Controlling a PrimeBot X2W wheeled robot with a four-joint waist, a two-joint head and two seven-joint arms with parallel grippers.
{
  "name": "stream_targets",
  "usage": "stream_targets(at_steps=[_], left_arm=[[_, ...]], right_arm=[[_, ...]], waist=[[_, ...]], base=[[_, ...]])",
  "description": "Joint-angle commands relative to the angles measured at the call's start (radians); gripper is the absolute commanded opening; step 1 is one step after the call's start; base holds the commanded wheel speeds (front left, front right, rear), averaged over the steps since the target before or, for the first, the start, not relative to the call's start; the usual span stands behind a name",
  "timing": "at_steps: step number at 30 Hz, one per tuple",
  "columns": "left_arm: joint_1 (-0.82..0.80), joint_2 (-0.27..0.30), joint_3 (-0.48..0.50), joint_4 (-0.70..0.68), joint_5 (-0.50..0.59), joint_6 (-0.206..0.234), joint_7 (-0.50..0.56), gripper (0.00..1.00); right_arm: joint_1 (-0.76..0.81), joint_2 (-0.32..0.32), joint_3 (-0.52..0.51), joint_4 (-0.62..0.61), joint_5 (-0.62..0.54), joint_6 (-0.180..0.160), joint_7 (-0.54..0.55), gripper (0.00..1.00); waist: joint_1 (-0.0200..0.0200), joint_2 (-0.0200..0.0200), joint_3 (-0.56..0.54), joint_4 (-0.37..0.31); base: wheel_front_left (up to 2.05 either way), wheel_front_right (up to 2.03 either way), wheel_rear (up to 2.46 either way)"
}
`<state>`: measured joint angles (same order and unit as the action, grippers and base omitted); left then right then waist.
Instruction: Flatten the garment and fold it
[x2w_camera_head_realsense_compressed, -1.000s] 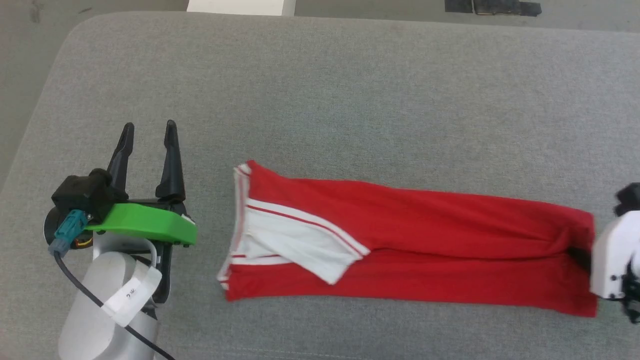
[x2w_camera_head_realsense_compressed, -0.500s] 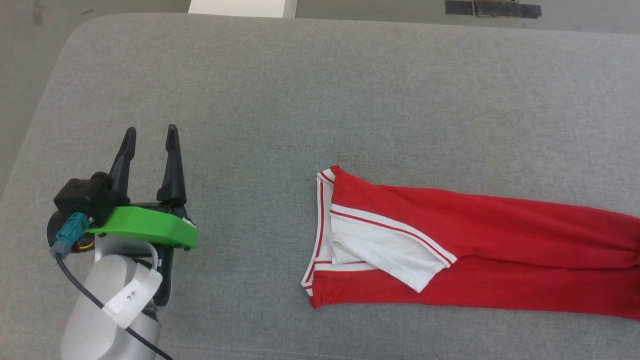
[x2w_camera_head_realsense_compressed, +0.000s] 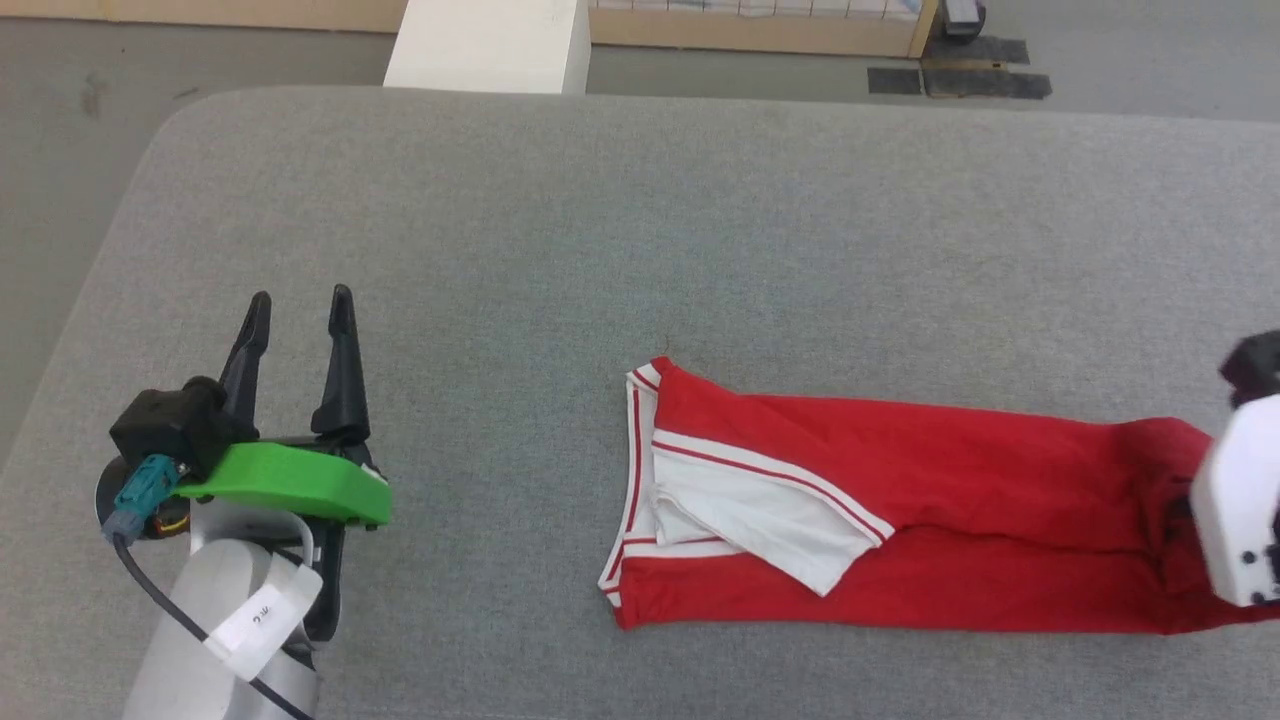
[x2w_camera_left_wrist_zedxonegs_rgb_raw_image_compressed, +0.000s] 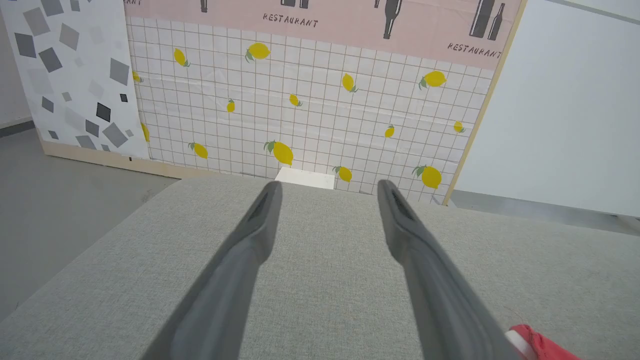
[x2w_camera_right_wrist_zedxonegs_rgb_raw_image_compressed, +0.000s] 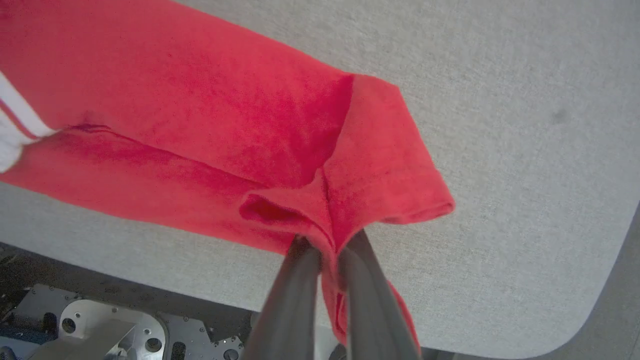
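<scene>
Item one, the shirt (x2w_camera_head_realsense_compressed: 900, 530): we log it as a long red strip lying across the lower right of the head view on the grey padded table (x2w_camera_head_realsense_compressed: 600, 220). It is already folded lengthwise, with one white sleeve (x2w_camera_head_realsense_compressed: 770, 510) turned over on top near its left end and the red-and-white trim (x2w_camera_head_realsense_compressed: 633, 470) running down that end. Item two, the right gripper (x2w_camera_right_wrist_zedxonegs_rgb_raw_image_compressed: 328, 241): in its own wrist view the two dark fingers are pinched nearly together on a bunched corner of the shirt's right end, close to the table's rounded corner. The cloth puckers into a ridge at the pinch, and a strip of it runs down between the fingers. We judge this hold is there either to pull the strip taut or to carry that end over toward the sleeve end for the crosswise fold. Item three, the left gripper (x2w_camera_head_realsense_compressed: 300, 295): at the lower left of the head view, fingers spread wide and holding nothing, over bare table well apart from the shirt. We judge it is parked clear so the cloth can move freely, and is idle for now. Background: a lemon-print wall (x2w_camera_left_wrist_zedxonegs_rgb_raw_image_compressed: 310, 100) and a white block (x2w_camera_head_realsense_compressed: 490, 45) beyond the table's far edge.
</scene>
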<state>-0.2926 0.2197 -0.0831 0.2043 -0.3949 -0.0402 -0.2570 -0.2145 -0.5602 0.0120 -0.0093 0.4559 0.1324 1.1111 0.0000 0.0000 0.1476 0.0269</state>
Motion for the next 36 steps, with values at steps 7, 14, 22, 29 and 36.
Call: stream_targets(at_steps=[7, 14, 22, 29, 36], left_arm=[[0.020, -0.009, 0.000, 0.002, 0.008, -0.007, -0.005, 1.00], [0.021, -0.014, -0.001, -0.003, 0.007, -0.011, -0.005, 1.00], [0.010, -0.020, -0.001, -0.011, 0.010, -0.010, -0.005, 1.00], [0.006, -0.029, 0.000, -0.016, 0.015, -0.009, -0.005, 1.00], [-0.003, -0.040, 0.004, -0.012, 0.018, -0.014, -0.005, 1.00]], right_arm=[[-0.042, 0.076, 0.161, -0.121, 0.056, -0.002, 0.016, 0.00], [-0.145, 0.176, 0.318, -0.048, 0.060, -0.002, -0.053, 0.00], [-0.286, 0.298, 0.463, 0.117, 0.053, -0.002, -0.169, 0.00], [-0.362, 0.374, 0.554, 0.273, 0.050, -0.002, -0.261, 0.00], [-0.391, 0.416, 0.595, 0.422, 0.045, -0.002, -0.356, 0.00]], waist=[[0.0000, 0.0000, -0.018, 0.000], [0.0000, 0.0000, -0.007, 0.027], [0.0000, 0.0000, 0.028, 0.059], [0.0000, 0.0000, 0.047, 0.078], [0.0000, 0.0000, 0.064, 0.088]], base=[[0.00, 0.00, 0.00], [0.00, 0.00, 0.00], [0.00, 0.00, 0.00], [0.00, 0.00, 0.00], [0.00, 0.00, 0.00]])
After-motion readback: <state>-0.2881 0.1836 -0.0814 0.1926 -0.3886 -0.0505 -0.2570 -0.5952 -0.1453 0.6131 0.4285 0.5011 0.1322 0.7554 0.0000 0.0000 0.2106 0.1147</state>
